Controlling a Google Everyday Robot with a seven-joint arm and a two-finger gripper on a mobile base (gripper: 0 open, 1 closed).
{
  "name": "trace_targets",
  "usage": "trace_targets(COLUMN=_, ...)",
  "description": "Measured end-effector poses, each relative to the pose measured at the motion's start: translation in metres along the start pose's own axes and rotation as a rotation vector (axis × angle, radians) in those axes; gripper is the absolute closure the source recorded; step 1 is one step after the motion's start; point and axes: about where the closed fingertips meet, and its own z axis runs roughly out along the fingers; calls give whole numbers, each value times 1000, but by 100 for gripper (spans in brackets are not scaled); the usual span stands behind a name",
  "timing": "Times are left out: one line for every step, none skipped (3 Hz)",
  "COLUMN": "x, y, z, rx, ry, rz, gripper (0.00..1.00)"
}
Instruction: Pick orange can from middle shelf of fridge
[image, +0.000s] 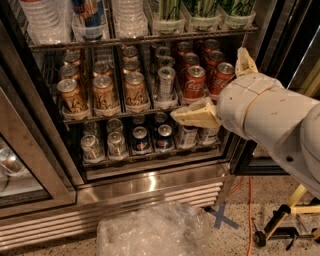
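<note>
Speckled floor fronts the open fridge, whose steel frame and louvred base grille fill the lower half of the view. Orange can: upright at the front of the third lane from the left on the middle shelf, untouched, lid and pull tab facing up. Two more lanes of identical orange cans stand to its left, several deep. Immediately to its right is a slim silver can, then two lanes of red cans.

Gripper: in front of the right end of the middle shelf, before the red cans and well to the right of the orange can. Its cream fingers are spread wide apart and hold nothing; one points left at shelf-rail height, the other points upward near the right door post. A bulky white arm enters from the lower right.

Upper shelf: clear water bottles, a blue can and trays of green-and-white containers. Lower shelf: small silver cans at left, dark blue cans in the middle.

Floor: crumpled clear plastic wrap, a blue tape cross, an orange cable and a yellow stand. A closed glass door adjoins at the left.
</note>
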Motion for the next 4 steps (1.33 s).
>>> trace_targets(x=9, y=12, z=6, rx=-11, ry=17, rz=-1, gripper=0)
trace_targets(x=15, y=20, z=11, rx=-19, ry=28, rz=-1, gripper=0)
trace_targets(x=28, y=64, z=19, rx=-84, ry=55, rz=-14, gripper=0)
trace_targets(x=17, y=121, z=28, rx=-201, ry=37, rz=-13, gripper=0)
